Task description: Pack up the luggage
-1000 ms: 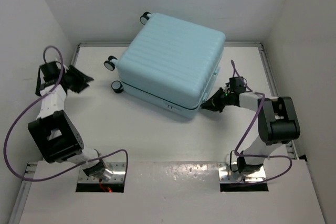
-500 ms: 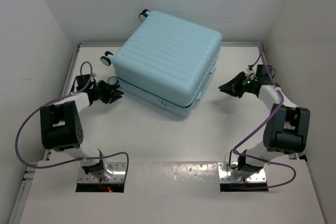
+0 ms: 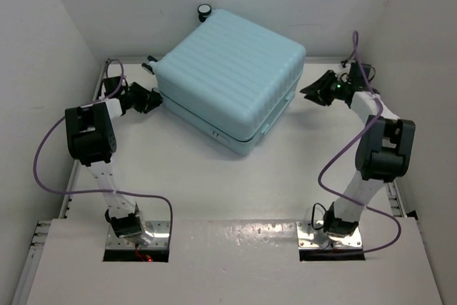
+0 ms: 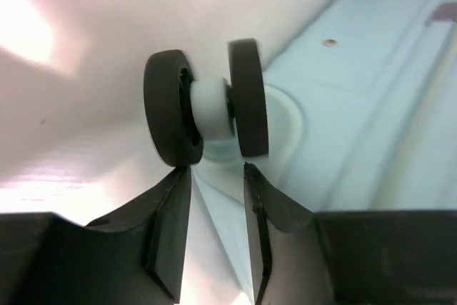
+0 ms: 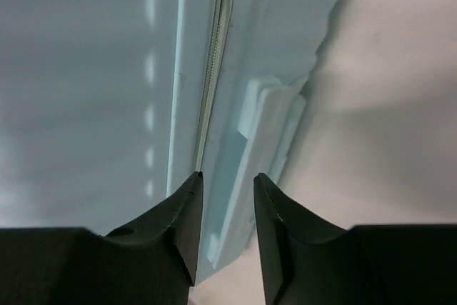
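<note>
Lying closed on the white table, the luggage took up the far middle of the top view, toward twelve o'clock, with its ribbed pale blue shell facing up and its body turned at an angle to the table edges. One black-and-white wheel stood clear at its twelve o'clock corner.

At nine o'clock from the case the left arm reached up along the table's side, a purple cable looping from it. The right arm stood at three o'clock, bent toward the case's side.

The left gripper sat just beside the case's nine o'clock corner. Its fingers were parted by a narrow gap with nothing pinched between them, their tips just under a twin caster, whether touching it I cannot tell. The right gripper hung near the three o'clock side, apart from the shell in the top view, fingers likewise slightly spread and empty. Past its tips lay the moulded side handle and, at nine o'clock of that, the zipper seam
</note>
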You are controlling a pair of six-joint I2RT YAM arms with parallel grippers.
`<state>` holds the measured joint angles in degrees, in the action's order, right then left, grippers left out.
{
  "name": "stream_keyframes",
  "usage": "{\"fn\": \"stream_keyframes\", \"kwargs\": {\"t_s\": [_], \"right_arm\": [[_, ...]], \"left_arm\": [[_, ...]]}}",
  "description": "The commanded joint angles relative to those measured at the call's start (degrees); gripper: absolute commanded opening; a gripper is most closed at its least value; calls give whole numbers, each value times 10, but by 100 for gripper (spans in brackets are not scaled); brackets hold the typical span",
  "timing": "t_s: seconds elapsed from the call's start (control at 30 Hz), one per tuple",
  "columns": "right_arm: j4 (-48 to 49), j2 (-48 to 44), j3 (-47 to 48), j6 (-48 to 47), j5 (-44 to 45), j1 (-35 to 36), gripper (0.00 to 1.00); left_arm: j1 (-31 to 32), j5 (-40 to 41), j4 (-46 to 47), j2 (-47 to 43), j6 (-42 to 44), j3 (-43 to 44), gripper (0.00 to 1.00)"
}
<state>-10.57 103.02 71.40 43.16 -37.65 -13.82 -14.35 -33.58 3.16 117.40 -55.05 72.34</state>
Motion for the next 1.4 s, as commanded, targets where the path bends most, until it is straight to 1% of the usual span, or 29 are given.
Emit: {"fn": "stream_keyframes", "kwargs": {"t_s": [0.0,0.03,0.13,0.17,0.23,0.27,0.33,0.43,0.5,0.6,0.63,0.67,0.73,0.77,0.87,0.93,0.97,1.03,1.07,1.1,1.13,1.17,1.2,1.23,1.27,1.33,1.37], "right_arm": [[80,41,-3,49,-30,42,34],[87,58,-7,67,-50,49,32],[141,101,-5,79,-79,57,32],[150,118,10,82,-86,58,32],[162,152,25,85,-99,57,32],[163,158,49,83,-101,56,32],[161,176,63,83,-105,50,34],[159,180,62,76,-115,46,34],[175,181,48,86,-124,43,34],[206,191,45,111,-138,44,37],[231,196,47,112,-139,44,38],[237,213,50,119,-144,46,38],[254,229,73,125,-157,46,41],[255,254,91,129,-160,47,42],[275,284,127,139,-175,49,42],[294,296,131,147,-181,55,35],[303,300,131,154,-180,56,25],[324,293,124,167,-183,63,13],[332,287,93,173,-185,64,6],[369,259,78,188,-185,66,0],[382,247,60,206,-185,70,0],[413,235,-5,214,-187,73,0],[443,190,-31,241,-190,75,0],[455,174,-56,251,-191,78,0],[486,159,-137,258,-194,79,0],[539,82,-195,283,-198,83,0],[545,42,-275,285,-198,88,0]], "left_arm": [[-12,-10,27,-35,42,4,41],[-21,-31,27,-52,56,-6,44],[-36,-53,10,-76,91,-44,49],[-41,-67,5,-88,101,-51,52],[-50,-82,-9,-95,123,-58,55],[-58,-88,-17,-102,129,-63,55],[-65,-94,-28,-107,141,-63,56],[-70,-102,-34,-107,146,-63,56],[-70,-107,-29,-102,146,-58,56],[-70,-107,-24,-96,146,-53,58],[-65,-107,-24,-96,146,-53,58],[-65,-107,-24,-89,153,-53,58],[-60,-113,-31,-83,161,-41,58],[-60,-113,-31,-82,166,-41,58],[-54,-113,-36,-76,166,-35,59],[-54,-113,-36,-76,172,-35,59],[-54,-113,-36,-76,172,-35,59],[-54,-113,-36,-76,166,-40,59],[-54,-113,-30,-83,160,-51,59],[-54,-113,-30,-89,155,-57,59],[-54,-113,-30,-95,155,-74,59],[-54,-120,-30,-107,150,-83,59],[-60,-120,-30,-113,150,-93,59],[-71,-126,-30,-121,150,-111,59],[-78,-126,-37,-129,155,-120,59],[-94,-126,-55,-150,162,-136,59],[-111,-126,-61,-156,171,-151,59]]}}
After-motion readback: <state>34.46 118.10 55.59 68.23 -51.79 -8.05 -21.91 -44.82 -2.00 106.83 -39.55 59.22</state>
